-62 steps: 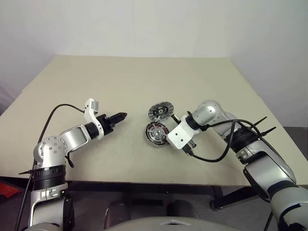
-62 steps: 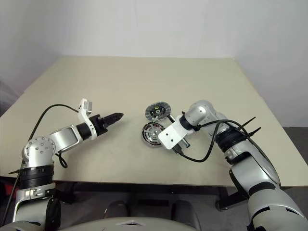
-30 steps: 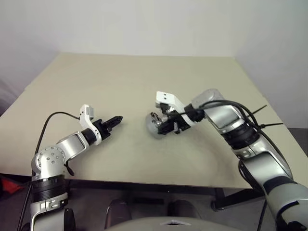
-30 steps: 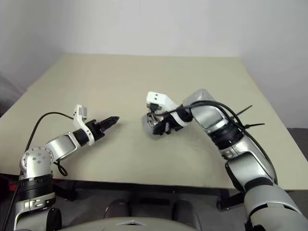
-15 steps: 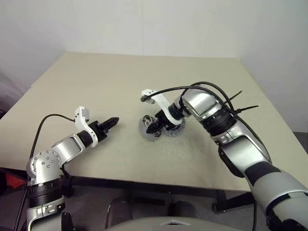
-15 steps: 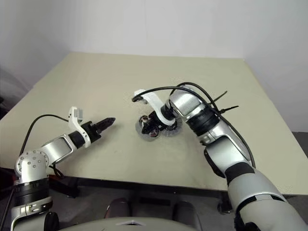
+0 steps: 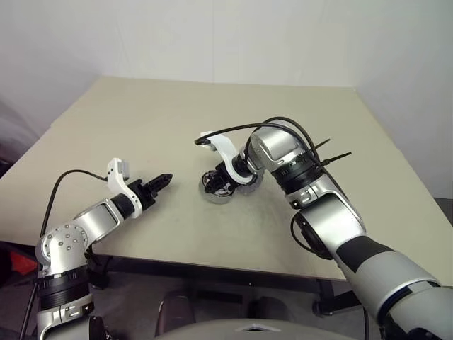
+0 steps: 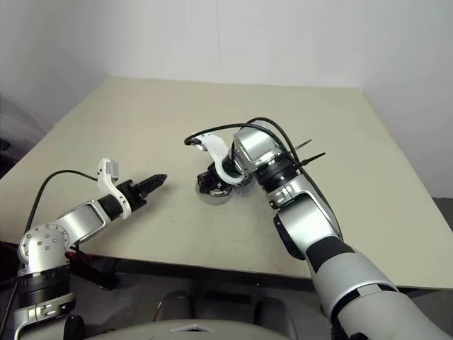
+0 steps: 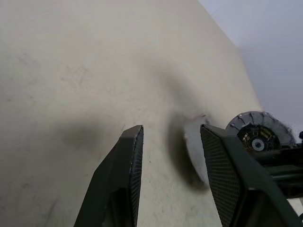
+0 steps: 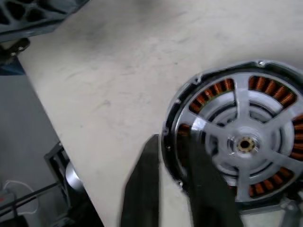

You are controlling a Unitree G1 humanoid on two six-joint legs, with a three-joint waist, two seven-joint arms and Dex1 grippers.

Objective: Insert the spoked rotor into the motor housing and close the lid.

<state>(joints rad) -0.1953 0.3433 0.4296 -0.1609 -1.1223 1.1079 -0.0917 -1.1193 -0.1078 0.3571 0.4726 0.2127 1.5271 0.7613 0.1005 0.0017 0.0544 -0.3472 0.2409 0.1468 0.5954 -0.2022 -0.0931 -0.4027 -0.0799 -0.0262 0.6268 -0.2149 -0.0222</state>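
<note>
we are hovering right fingers (image 10: 175,189) slightly apart at housing (image 10: 236,142) rim on counter (image 7: 177,127), rotor (image 10: 244,144) seated inside; lid (image 9: 258,135) lying just behind; left fingers (image 9: 132,156) apart, waiting aside.

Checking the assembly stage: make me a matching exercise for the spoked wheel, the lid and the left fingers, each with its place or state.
Things:
1. spoked wheel
2. lid
3. left fingers

Places or states:
A. outside the housing, next to it on the table
B. apart, nothing between them
C. inside the housing, over the copper windings

Pairs: 1-C, 2-A, 3-B
</note>
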